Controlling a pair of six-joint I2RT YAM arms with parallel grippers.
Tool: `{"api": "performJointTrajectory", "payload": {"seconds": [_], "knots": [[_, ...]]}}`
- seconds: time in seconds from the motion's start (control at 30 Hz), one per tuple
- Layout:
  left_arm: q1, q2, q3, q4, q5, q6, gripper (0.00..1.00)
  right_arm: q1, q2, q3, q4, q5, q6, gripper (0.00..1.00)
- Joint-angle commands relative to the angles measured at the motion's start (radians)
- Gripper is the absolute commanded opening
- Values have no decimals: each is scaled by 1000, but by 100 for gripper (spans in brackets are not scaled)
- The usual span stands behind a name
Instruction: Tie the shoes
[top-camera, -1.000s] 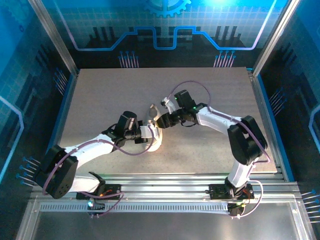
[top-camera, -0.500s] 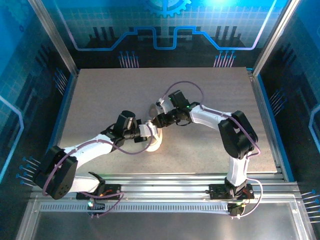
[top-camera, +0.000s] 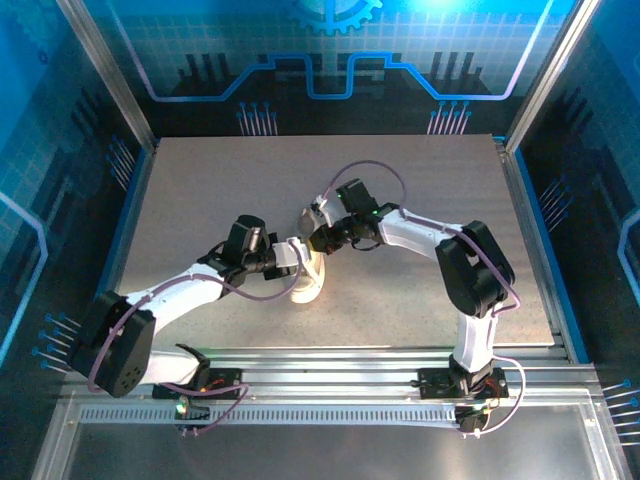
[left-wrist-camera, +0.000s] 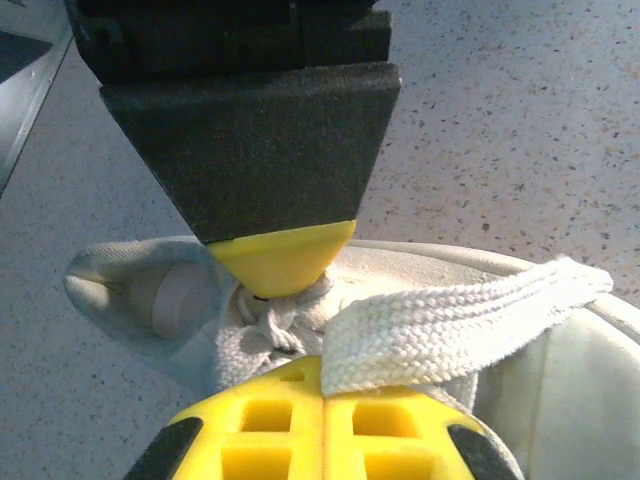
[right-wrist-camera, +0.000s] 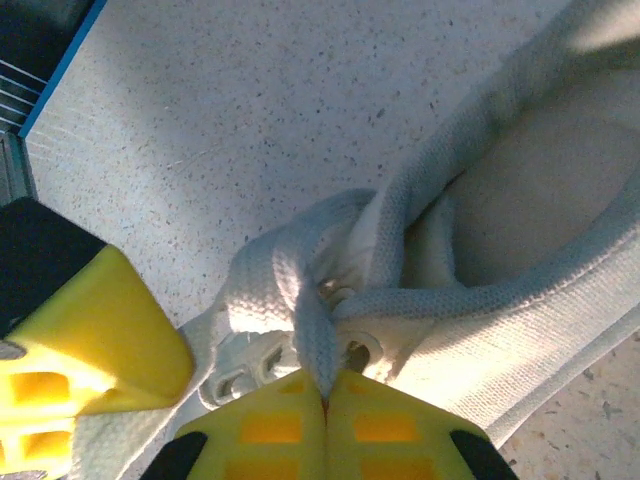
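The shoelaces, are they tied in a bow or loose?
Loose: no bow shows. The left gripper and right gripper each pinch a lace strand stretched above the shoe.

Speckled grey tabletop, blue-lit walls

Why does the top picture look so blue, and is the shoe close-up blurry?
Top external view: blue light tints the walls, and glare whitens the top edge. Left wrist view: the lace is sharp and warmly lit. Right wrist view: the sneaker has bright patches and soft shadows.
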Motion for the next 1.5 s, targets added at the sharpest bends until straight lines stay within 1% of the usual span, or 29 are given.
{"api": "performJointTrajectory", "payload": {"seconds": [0.0, 0.13, 0.37, 0.5, 0.63, 0.87, 1.03, 1.2, 1.33, 1.37, 1.4, 1.47], "knots": [[7, 31, 57, -60, 33, 43, 0, 9, -58, -21, 23, 1, -68, 1], [8, 56, 82, -72, 32, 64, 0, 24, -71, -30, 4, 13, -131, 0], [19, 92, 119, -77, 28, 79, 2, 26, -90, -72, 53, 0, -144, 0], [29, 102, 131, -78, 34, 88, 14, 26, -103, -92, 80, -16, -159, 0], [44, 110, 136, -79, 59, 92, 23, 26, -104, -98, 87, -24, -174, 0], [68, 127, 170, -126, 113, 111, 31, 19, -94, -91, 84, -37, -188, 0], [85, 147, 221, -201, 158, 136, 33, 12, -90, -84, 78, -54, -228, 0], [96, 161, 248, -244, 187, 149, 35, 0, -87, -71, 60, -38, -234, 0], [102, 168, 255, -265, 205, 161, 35, -9, -84, -64, 47, -39, -238, 0], [102, 170, 257, -274, 211, 164, 32, -11, -83, -64, 44, -39, -239, 0], [102, 171, 263, -282, 219, 165, 27, -12, -83, -63, 42, -39, -239, 0], [102, 173, 268, -298, 230, 165, 10, -19, -79, -61, 36, -35, -234, 0]]}}
